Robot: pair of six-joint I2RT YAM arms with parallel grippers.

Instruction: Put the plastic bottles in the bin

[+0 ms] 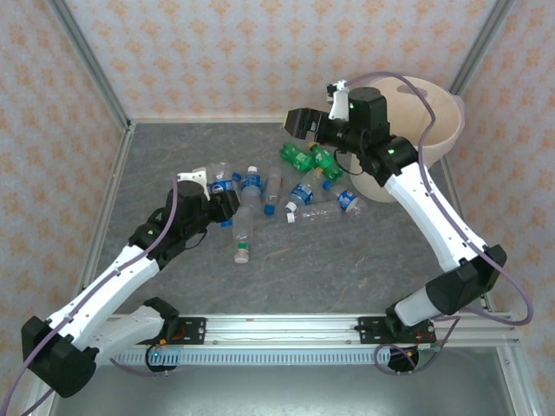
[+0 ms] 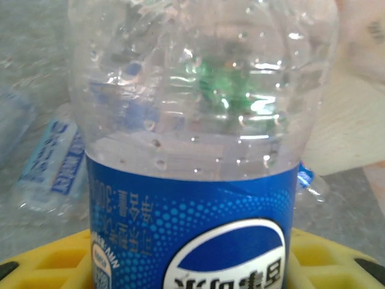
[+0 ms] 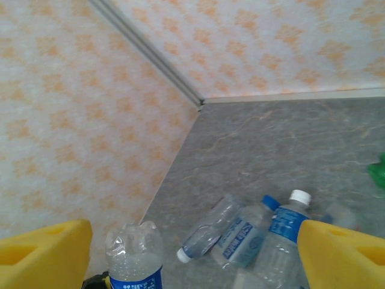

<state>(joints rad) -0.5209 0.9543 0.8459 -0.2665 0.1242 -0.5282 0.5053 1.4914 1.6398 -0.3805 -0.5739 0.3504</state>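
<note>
Several plastic bottles (image 1: pixel 299 192) lie in a loose pile mid-table, mostly clear with blue labels, plus green ones (image 1: pixel 301 159). My left gripper (image 1: pixel 225 205) sits at the pile's left end, shut on a clear blue-labelled bottle (image 2: pixel 192 150). Its yellow fingers (image 2: pixel 42 262) press both sides of the label (image 2: pixel 180 217). That held bottle (image 3: pixel 133 256) points its base away from the wrist. My right gripper (image 1: pixel 300 121) hangs open in the air above the green bottles, left of the cream bin (image 1: pixel 434 113). Nothing is between its yellow fingers (image 3: pixel 45 253).
Three clear bottles (image 3: pixel 243 235) lie side by side on the grey table (image 3: pixel 283 144) below the right gripper (image 3: pixel 192 259). One bottle (image 1: pixel 244 230) lies apart toward the near edge. Patterned walls (image 1: pixel 52 130) close in the left, back and right sides.
</note>
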